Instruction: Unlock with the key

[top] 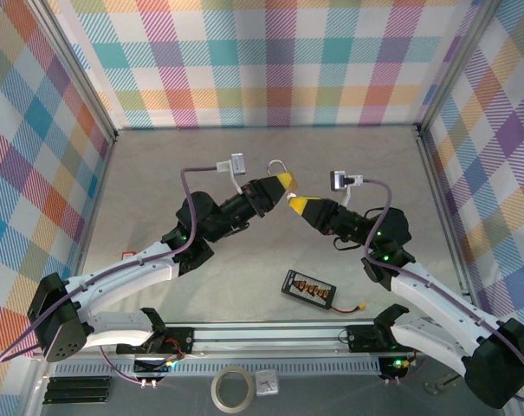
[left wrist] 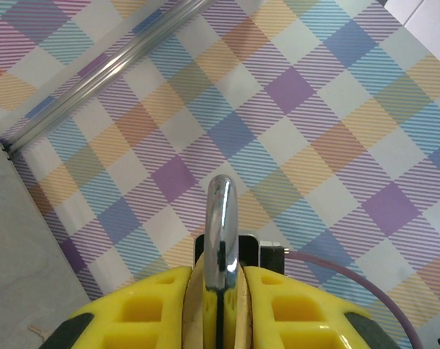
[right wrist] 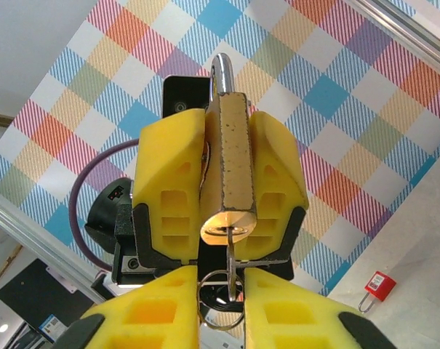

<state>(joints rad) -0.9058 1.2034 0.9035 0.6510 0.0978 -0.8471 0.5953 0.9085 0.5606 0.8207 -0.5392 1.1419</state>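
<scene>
In the right wrist view the brass padlock (right wrist: 233, 156) hangs in the air, clamped between the yellow fingers (right wrist: 170, 182) of my left gripper, keyhole end toward the camera. A thin silver key (right wrist: 230, 263) with a wire ring (right wrist: 220, 299) stands in the keyhole, and my right gripper (right wrist: 223, 309) is closing on it. From above, the left gripper (top: 284, 181) and right gripper (top: 301, 205) meet tip to tip, the steel shackle (top: 277, 165) poking up. In the left wrist view the shackle (left wrist: 221, 225) rises edge-on from my left gripper (left wrist: 220, 294).
A black charger board (top: 309, 289) with an orange-plugged lead lies on the table near the front rail. A tape roll (top: 231, 388) sits in front of the rail. A small red padlock (right wrist: 377, 285) lies on the floor. Plaid walls close in three sides.
</scene>
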